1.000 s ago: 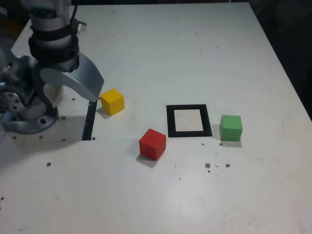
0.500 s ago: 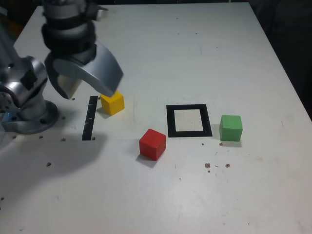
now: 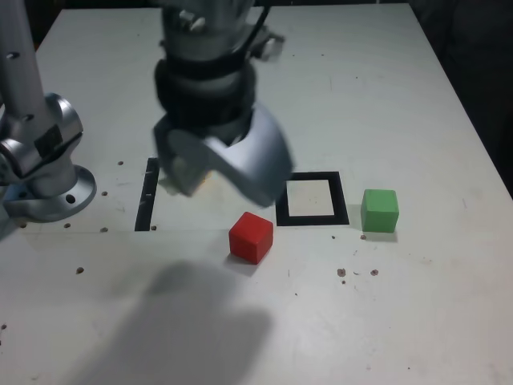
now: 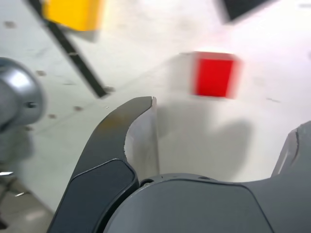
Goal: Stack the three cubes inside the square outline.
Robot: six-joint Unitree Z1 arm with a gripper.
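Observation:
My gripper hangs open and empty above the table, just behind and to the exterior view's left of the red cube. It covers the yellow cube in that view. The wrist view shows the yellow cube near the black strip, and the blurred red cube beyond my open gripper, apart from both fingers. The square outline, black with a white centre, lies to the exterior view's right of the red cube, with nothing inside. The green cube sits just right of the outline.
A thin black strip lies on the white table at the exterior view's left. The arm's grey base stands beside it. Small dark specks dot the table near the front.
My gripper has swung to the exterior view's right, from beside the black strip to a spot over the yellow cube and near the red one. The cubes have not moved.

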